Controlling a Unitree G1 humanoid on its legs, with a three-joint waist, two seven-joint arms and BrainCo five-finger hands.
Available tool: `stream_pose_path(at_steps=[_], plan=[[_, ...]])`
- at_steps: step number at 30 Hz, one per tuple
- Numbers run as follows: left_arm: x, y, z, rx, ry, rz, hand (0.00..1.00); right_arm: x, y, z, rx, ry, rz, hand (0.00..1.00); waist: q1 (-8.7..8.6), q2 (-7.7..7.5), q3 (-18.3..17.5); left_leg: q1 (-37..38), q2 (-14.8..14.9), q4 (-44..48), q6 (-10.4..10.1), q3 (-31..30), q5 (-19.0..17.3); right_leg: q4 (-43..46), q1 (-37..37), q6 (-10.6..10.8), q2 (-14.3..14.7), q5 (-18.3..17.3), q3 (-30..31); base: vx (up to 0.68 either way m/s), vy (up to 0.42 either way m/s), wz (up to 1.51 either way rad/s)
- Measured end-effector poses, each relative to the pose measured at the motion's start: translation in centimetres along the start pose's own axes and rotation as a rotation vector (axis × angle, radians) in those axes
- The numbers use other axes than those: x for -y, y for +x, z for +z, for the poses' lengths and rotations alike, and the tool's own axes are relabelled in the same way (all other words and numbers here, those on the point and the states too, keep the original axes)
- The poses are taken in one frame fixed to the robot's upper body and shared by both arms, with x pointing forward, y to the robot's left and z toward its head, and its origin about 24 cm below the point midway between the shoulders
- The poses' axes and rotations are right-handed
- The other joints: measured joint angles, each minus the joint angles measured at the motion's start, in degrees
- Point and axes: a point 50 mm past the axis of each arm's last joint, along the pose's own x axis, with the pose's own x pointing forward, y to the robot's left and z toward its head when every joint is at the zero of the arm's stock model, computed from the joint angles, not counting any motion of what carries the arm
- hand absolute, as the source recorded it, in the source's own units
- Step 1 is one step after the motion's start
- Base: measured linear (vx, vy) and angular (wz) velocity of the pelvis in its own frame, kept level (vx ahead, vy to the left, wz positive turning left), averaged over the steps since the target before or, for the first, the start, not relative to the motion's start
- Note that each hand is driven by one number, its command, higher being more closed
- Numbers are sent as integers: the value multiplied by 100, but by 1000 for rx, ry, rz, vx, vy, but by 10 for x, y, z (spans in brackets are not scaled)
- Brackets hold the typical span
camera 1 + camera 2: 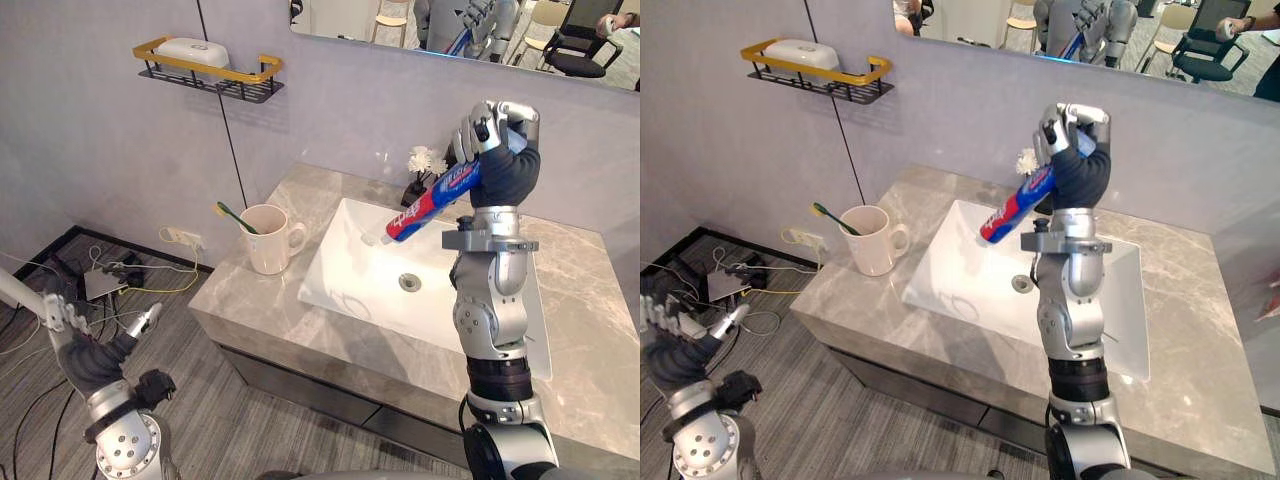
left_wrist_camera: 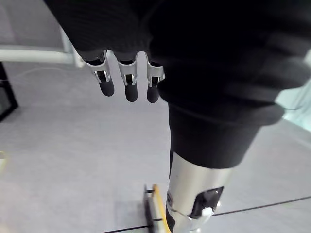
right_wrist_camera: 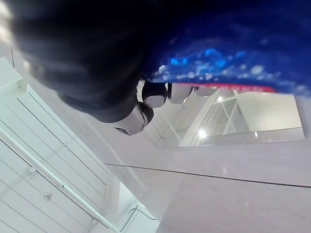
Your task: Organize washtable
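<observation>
My right hand (image 1: 492, 130) is raised above the white sink (image 1: 345, 262), its fingers curled round a red and blue toothpaste tube (image 1: 432, 200) that slants down to the left with its cap end low. Close up, the tube (image 3: 233, 53) shows blue against my right hand's fingers (image 3: 146, 104). A cream mug (image 1: 268, 238) holding a green toothbrush (image 1: 236, 217) stands on the marble counter (image 1: 240, 300) left of the sink. My left hand (image 1: 75, 325) is held up well above the floor at the lower left, fingers (image 2: 126, 80) relaxed and holding nothing.
A wire wall shelf (image 1: 210, 72) with a white soap box (image 1: 190, 50) hangs at the upper left. A small white flower ornament (image 1: 427, 162) stands behind the sink, below a mirror (image 1: 470, 30). Cables and a power strip (image 1: 110, 280) lie on the floor to the left.
</observation>
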Motion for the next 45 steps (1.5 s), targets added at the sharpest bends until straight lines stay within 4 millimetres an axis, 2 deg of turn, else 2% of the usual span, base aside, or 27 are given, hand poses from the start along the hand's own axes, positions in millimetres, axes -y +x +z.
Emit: stream_pose_path(at_steps=[3, 8, 10, 13, 15, 18, 23, 25, 29, 36, 41, 45], plan=[[4, -8, -26, -123, 21, -41, 0, -8, 13, 2, 30, 14, 24, 100, 51, -43, 2, -17, -4, 1, 0, -38, 0, 0, 1, 7, -7, -13, -48, -16, -6, 7], [10, -21, -52, -257, 40, -101, 0, -21, 27, 1, 36, 29, 65, 100, 93, -49, 3, -38, -13, 2, 0, -90, 0, 1, 0, 18, -16, -21, -82, -13, 1, 6], [14, -29, -67, -329, 50, -129, 0, -25, 32, 4, 52, 37, 78, 100, 193, -62, 11, -46, -26, 2, 0, -108, 0, 1, 0, 60, -31, -52, -87, -13, -3, 4], [18, -39, -84, -413, 64, -156, 0, -31, 40, 3, 52, 35, 103, 100, 201, -72, 17, -60, -36, 3, 0, -139, 0, 1, 0, 61, -43, -54, -116, -17, -2, 5], [22, -52, -102, -509, 80, -202, 0, -39, 46, 3, 57, 43, 126, 100, 211, -109, 41, -71, -45, 5, 0, -160, 0, 1, 0, 63, -53, -56, -135, -28, 1, 5], [24, -64, -117, -592, 95, -239, 0, -44, 52, 6, 69, 67, 134, 100, 226, -169, 80, -83, -56, 9, 0, -177, 0, 1, 0, 69, -66, -63, -160, -27, -1, 4], [27, -86, -142, -742, 168, -337, 0, -56, 55, 1, 49, 81, 169, 100, 233, -182, 84, -131, -76, 53, 1, -198, -1, 2, -5, 73, -82, -66, -204, -18, 3, 6], [28, -90, -147, -768, 183, -372, 0, -60, 57, -5, 27, 79, 182, 100, 235, -184, 92, -157, -73, 78, 2, -214, -2, 2, -11, 72, -77, -66, -215, -29, -15, 8], [33, -84, -149, -758, 230, -434, 0, -63, 62, -10, 10, 74, 180, 100, 358, -199, 182, -198, -48, 118, 2, -270, -3, 2, -18, 43, -49, -84, -226, -47, -27, 4], [27, -80, -156, -780, 291, -480, 0, -79, 65, -21, -40, 67, 232, 100, 416, -232, 254, -389, 1, 225, -6, -326, -10, 3, -120, 21, 11, -96, -260, -17, -15, 4], [30, -76, -155, -756, 312, -518, 0, -79, 69, -32, -90, 47, 226, 100, 523, -243, 363, -421, 6, 292, -16, -333, -18, 3, -151, 20, 18, -95, -258, -5, 1, 2], [25, -76, -157, -771, 335, -520, 0, -80, 69, -35, -106, 45, 227, 100, 543, -261, 403, -521, 6, 370, 0, -341, -77, 3, -169, 20, 18, -96, -264, -25, 7, 1]])
